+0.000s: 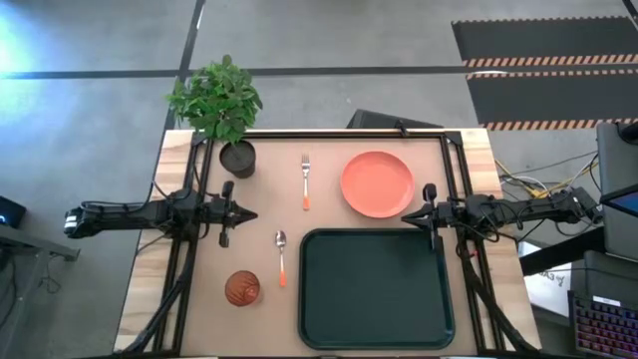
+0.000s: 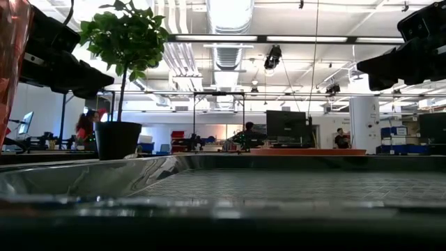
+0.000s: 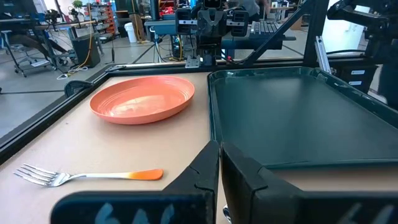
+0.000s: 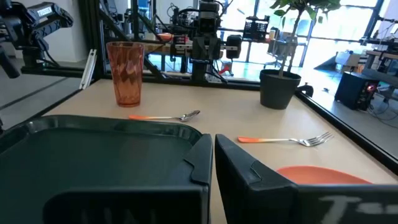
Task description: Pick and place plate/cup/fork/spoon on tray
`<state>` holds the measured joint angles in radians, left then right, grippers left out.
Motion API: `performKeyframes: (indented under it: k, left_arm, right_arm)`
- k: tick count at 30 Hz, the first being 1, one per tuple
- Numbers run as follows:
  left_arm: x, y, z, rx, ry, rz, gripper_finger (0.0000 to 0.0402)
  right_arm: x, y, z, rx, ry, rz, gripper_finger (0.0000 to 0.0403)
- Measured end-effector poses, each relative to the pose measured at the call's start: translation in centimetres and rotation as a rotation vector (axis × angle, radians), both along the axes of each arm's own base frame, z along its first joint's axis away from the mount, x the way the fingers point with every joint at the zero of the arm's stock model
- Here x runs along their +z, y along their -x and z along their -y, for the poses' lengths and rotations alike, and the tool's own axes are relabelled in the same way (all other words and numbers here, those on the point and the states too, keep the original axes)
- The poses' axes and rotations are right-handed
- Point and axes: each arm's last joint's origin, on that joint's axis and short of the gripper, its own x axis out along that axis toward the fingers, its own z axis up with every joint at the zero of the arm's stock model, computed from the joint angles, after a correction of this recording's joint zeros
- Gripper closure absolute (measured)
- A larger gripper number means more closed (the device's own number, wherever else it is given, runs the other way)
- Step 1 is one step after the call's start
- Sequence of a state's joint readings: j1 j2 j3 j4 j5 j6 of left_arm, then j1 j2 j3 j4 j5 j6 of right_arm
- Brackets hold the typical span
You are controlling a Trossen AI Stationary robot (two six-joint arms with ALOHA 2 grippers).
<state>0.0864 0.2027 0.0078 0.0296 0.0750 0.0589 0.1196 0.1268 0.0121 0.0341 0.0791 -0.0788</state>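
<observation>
Bench (image 1: 399, 145) layout seen from above: the tray (image 1: 376, 289) lies empty, with the plate (image 1: 377, 183) just beyond it, the fork (image 1: 305, 180) beside the plate, the spoon (image 1: 282, 256) left of the tray, and the cup (image 1: 241, 288) farther left. Left gripper (image 1: 251, 215) and right gripper (image 1: 407, 215) hover, fingers together, holding nothing.
</observation>
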Motion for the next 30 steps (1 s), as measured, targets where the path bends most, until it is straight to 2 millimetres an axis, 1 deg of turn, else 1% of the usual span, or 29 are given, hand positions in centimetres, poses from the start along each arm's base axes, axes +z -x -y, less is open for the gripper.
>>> performKeyframes:
  k: [18,23,28,30]
  left_arm:
    - [0.01,0.00,0.00,0.000,0.000,0.000,0.0402]
    - [0.01,0.00,0.00,0.000,0.000,0.000,0.0402]
    - [0.01,0.00,0.00,0.000,0.000,0.000,0.0402]
    - [0.01,0.00,0.00,0.000,0.000,0.000,0.0402]
  right_arm:
    - [0.10,-0.01,0.00,-0.001,-0.012,0.009,0.0394]
    - [0.08,-0.01,0.08,-0.035,-0.098,0.006,0.0394]
    - [0.22,0.00,0.46,-0.175,-0.256,0.033,0.0394]
    - [0.55,0.02,0.68,-0.251,-0.333,0.083,0.0394]
